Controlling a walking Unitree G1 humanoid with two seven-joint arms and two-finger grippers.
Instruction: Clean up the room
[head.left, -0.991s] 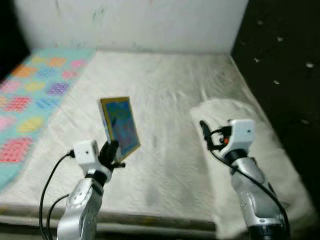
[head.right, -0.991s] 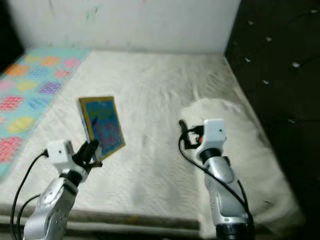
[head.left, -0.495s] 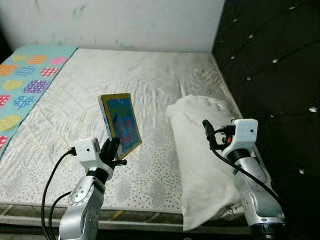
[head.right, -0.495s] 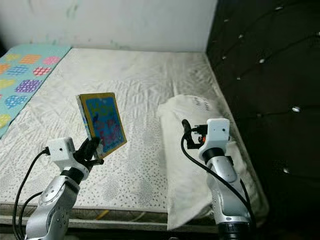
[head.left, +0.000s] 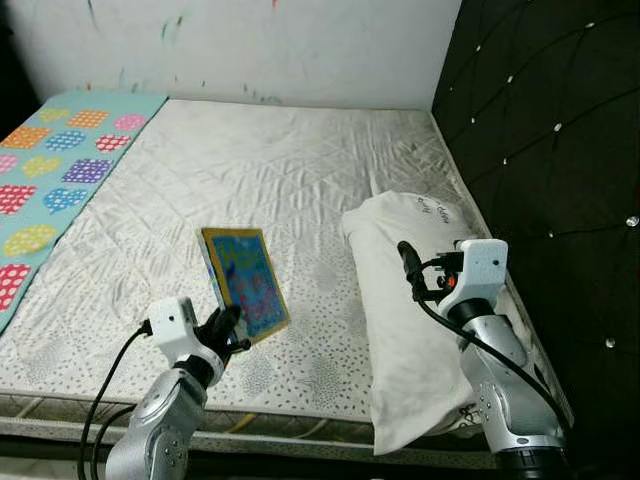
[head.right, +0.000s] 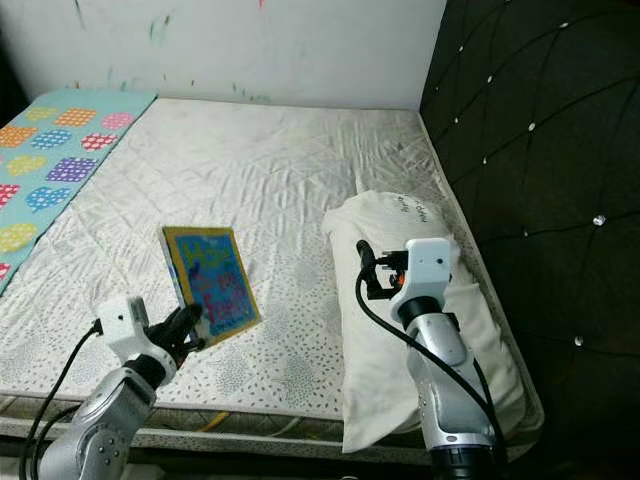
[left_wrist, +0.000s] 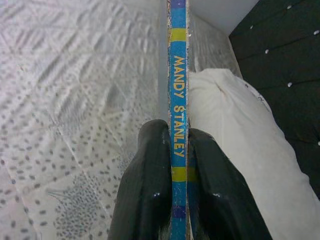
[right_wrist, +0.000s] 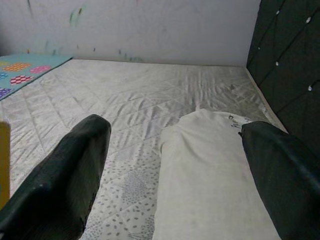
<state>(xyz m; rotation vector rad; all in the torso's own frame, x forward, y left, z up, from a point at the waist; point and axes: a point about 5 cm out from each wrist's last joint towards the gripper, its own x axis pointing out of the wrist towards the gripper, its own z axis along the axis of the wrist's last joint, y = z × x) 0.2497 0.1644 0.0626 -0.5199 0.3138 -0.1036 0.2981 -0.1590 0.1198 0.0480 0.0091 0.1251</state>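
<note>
A thin children's book with a blue cover and yellow border stands tilted above the near part of the mattress. My left gripper is shut on its lower edge. In the left wrist view the book's blue spine runs between the two black fingers. A white pillow lies along the mattress's right side, by the headboard. My right gripper hangs open over the pillow with nothing in it, its fingers spread wide in the right wrist view.
A black tufted headboard walls the right side. A turquoise blanket with coloured heart patches covers the far left of the bed. A white wall with paint marks stands behind. The mattress's front edge runs below my arms.
The view has swung and steadied; the pillow now lies fully in sight. My left gripper has lowered the book closer to the mattress. The right gripper stays open.
</note>
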